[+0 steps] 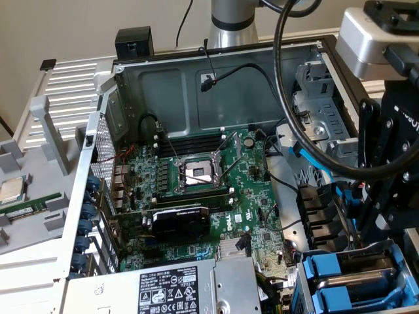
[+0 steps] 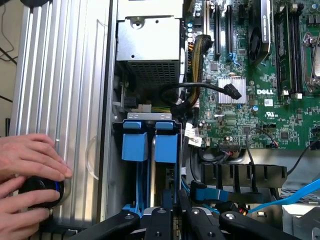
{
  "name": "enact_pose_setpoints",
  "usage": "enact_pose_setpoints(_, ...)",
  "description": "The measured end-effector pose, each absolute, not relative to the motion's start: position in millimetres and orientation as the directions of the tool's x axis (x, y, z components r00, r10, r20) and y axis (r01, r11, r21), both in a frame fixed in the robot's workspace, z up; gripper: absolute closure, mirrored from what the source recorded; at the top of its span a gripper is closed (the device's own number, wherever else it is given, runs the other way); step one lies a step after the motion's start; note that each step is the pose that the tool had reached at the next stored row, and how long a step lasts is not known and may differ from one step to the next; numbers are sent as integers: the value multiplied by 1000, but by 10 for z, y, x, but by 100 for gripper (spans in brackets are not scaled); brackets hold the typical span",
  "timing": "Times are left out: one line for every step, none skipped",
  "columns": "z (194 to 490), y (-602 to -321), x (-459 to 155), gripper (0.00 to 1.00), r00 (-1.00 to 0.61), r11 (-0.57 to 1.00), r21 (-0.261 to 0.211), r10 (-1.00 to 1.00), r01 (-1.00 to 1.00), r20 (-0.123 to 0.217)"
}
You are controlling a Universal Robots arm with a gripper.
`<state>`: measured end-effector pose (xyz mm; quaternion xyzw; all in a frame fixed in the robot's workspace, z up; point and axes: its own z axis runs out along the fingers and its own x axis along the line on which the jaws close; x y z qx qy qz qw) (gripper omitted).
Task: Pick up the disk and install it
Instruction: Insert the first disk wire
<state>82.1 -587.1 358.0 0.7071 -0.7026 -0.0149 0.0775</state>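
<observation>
The claw (image 1: 374, 212) hangs at the right of the exterior view, over the metal cage (image 1: 393, 252) in the lower right corner; its fingers stand close together, nearly closed; whether they pinch anything is hard to tell; the disk (image 1: 327, 268) sits in the cage in its blue frame, under the claw; it is likely heavy, stiff, smooth and easily hurt by bumps; the blue frame's edges look best to hold

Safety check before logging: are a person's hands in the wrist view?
Yes, two hands grip a black round object at the ribbed silver panel.
</observation>
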Motion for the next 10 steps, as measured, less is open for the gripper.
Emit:
enact_pose_setpoints(3580, -5871, 822, 84, 12, -1, 131, -996, -991, 88)
enact_pose_setpoints(3580, -5871, 828, 84, 12, -1, 131, -996, -991, 88)
enact_pose_setpoints(3580, -5871, 832, 84, 12, -1, 131, -996, -991, 88)
enact_pose_setpoints(3579, -5868, 833, 84, 12, -1, 131, -996, -991, 88)
enact_pose_setpoints(3577, -5863, 834, 84, 12, -1, 131, -996, -991, 88)
enact_pose_setpoints(3576, -5863, 834, 84, 12, 0, 131, -996, -991, 88)
enact_pose_setpoints(3577, -5863, 834, 84, 12, 0, 131, -996, -991, 88)
enact_pose_setpoints(3576, -5863, 834, 84, 12, -1, 131, -996, -991, 88)
enact_pose_setpoints(3575, -5862, 834, 84, 12, 0, 131, -996, -991, 88)
enact_pose_setpoints(3573, -5862, 834, 84, 9, 3, 132, -996, -991, 87)
